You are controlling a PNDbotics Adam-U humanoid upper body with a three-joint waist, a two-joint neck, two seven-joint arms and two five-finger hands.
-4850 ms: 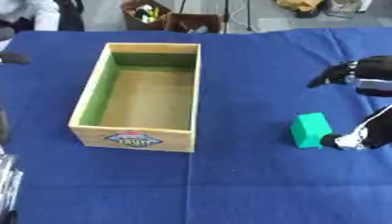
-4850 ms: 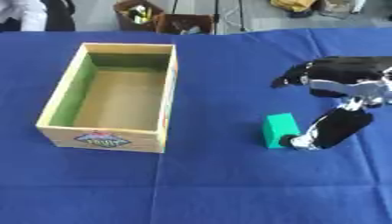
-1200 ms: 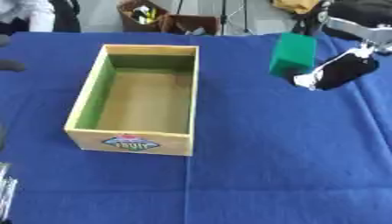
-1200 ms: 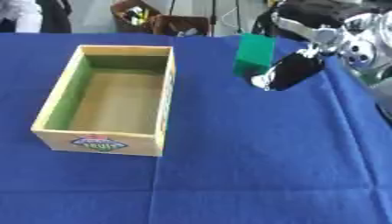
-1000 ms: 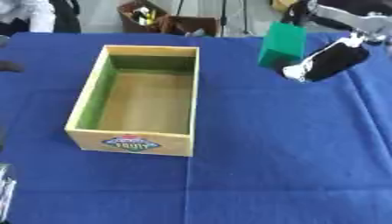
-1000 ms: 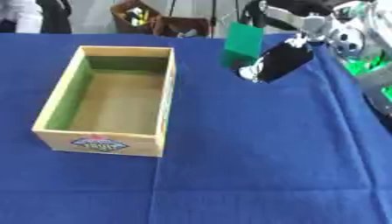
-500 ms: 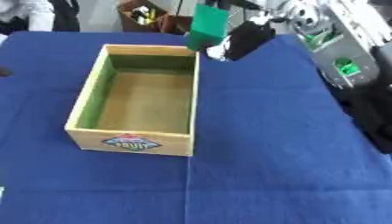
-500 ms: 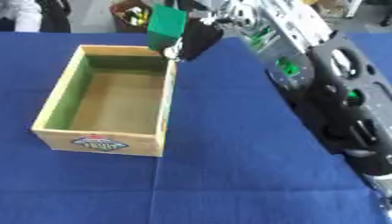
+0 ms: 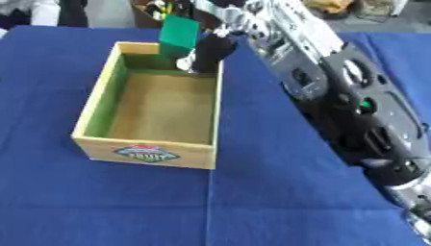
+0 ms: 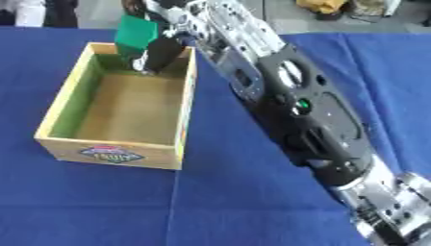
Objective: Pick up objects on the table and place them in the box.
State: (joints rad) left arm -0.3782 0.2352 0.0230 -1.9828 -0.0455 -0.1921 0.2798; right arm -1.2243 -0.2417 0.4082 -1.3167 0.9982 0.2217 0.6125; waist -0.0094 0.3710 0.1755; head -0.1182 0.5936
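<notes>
Placing step. My right hand (image 9: 205, 52), upper centre of frame, is closed around the green block (image 9: 179, 31), held above the far end of the wooden box (image 9: 148, 150). Next, as I judge it: lower slightly, open fingers, drop block inside. Left hand unseen.

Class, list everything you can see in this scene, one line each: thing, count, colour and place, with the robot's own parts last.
Box: one, wooden with green inner walls and a label on its near side, left of centre on the table.
Block: one, green, held above the box's far end.
Tablecloth: one, blue, covering the table.
Right arm: one, black and silver, reaching from lower right.
Right hand: one, black, curled on the block.
</notes>
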